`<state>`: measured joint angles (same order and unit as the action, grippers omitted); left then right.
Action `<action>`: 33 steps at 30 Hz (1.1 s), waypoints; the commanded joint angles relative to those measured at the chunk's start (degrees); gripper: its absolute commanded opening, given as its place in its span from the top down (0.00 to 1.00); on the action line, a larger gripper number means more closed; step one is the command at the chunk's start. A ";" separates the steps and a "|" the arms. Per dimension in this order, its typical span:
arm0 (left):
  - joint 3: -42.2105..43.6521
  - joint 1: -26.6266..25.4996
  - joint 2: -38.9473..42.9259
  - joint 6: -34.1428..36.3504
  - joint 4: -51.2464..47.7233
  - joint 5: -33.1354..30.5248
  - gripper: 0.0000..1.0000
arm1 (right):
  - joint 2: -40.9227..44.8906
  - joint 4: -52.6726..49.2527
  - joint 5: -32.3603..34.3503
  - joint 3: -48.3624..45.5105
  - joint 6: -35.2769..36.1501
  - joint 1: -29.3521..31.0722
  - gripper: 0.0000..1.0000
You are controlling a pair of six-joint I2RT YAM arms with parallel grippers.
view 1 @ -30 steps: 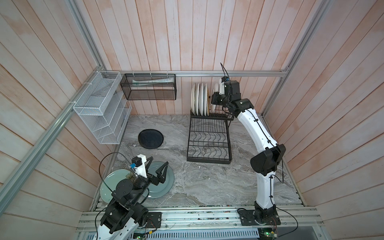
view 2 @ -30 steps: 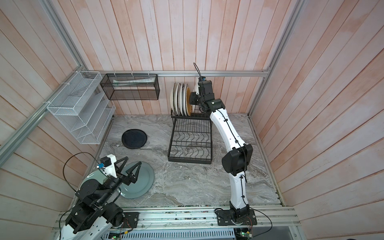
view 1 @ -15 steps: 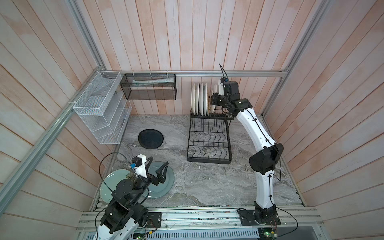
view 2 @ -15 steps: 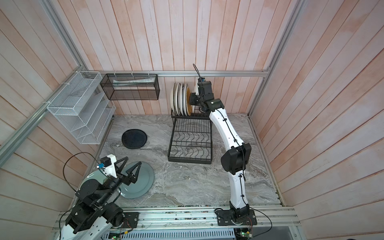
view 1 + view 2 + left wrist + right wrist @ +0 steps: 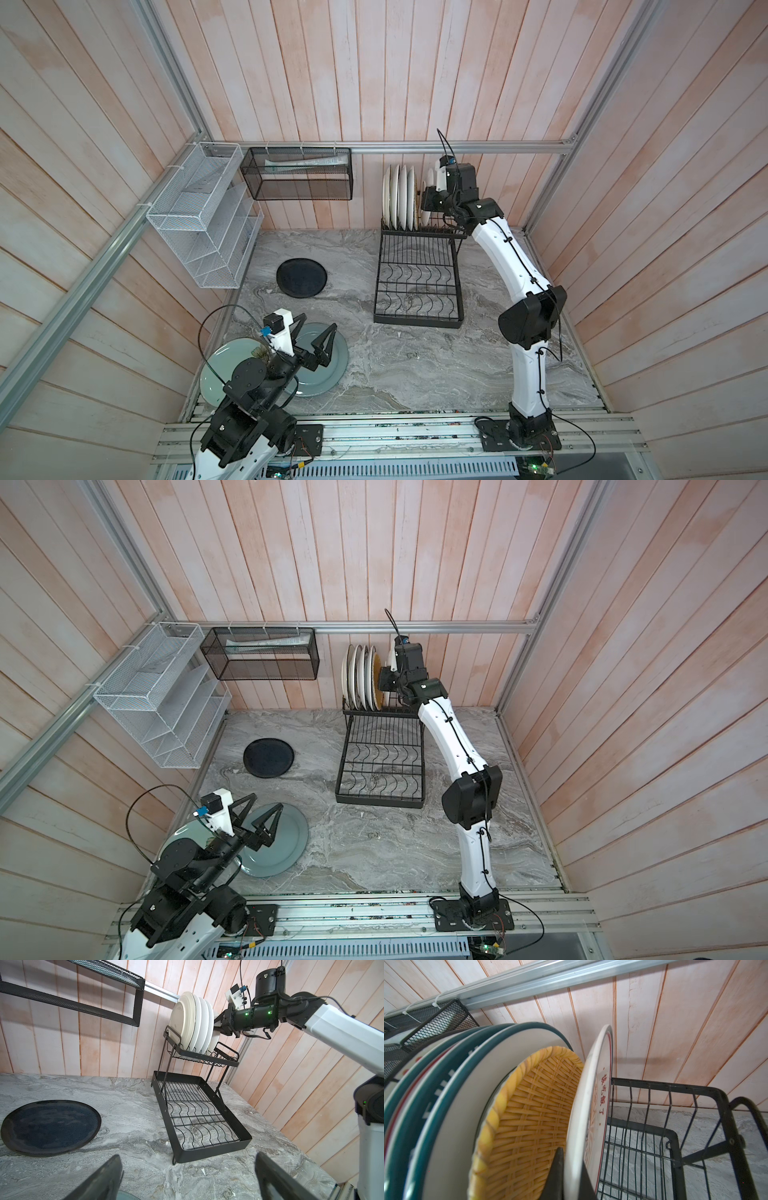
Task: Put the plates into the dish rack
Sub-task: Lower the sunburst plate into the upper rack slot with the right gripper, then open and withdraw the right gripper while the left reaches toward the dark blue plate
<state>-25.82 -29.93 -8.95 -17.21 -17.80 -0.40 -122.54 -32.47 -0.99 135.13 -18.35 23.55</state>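
Surface: a grey marbled tabletop (image 5: 415, 365) is carrying the whole setup.
Room: pale pink plank walls (image 5: 374, 83) are closing it in on three sides. An aluminium rail (image 5: 478, 146) is running along the back wall, with a white mesh organizer (image 5: 199, 232) and a black mesh basket (image 5: 299, 178) hanging from the frame.
Dish rack (image 5: 417, 323): standing against the back wall, long axis running front to back, raised tier sitting at the wall end.
Racked plates (image 5: 399, 195): standing on edge in the raised tier, the row running left to right, faces turning rightward.
Right gripper (image 5: 571, 1163): clamping a white red-lettered plate (image 5: 587, 1105) upright at the row's right end, just beside a woven yellow plate (image 5: 529, 1115). Whether its lower edge is sitting in a slot cannot be told.
Left gripper (image 5: 316, 324): hovering with jaws wide apart, holding nothing, above a grey-blue plate (image 5: 332, 374) lying flat at front left beside a pale green plate (image 5: 224, 361).
Black plate (image 5: 302, 277): lying flat on the tabletop, left of the rack.
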 commanded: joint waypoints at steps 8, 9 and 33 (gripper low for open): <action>-1.42 -0.21 -0.32 -0.49 -0.39 0.32 0.00 | 1.14 -0.67 2.38 -1.40 1.30 0.61 0.73; -1.42 -0.21 -0.36 -0.49 -0.39 0.32 0.00 | 1.34 -0.58 2.63 -1.36 1.36 0.78 0.72; -1.59 -0.21 -0.40 -0.70 -0.70 -0.12 0.00 | 5.20 -0.31 1.55 -1.10 0.42 1.43 0.56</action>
<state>-25.82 -29.93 -8.95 -17.61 -17.87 -0.43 -119.63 -32.99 0.91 134.26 -17.80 24.71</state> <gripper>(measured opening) 0.999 0.441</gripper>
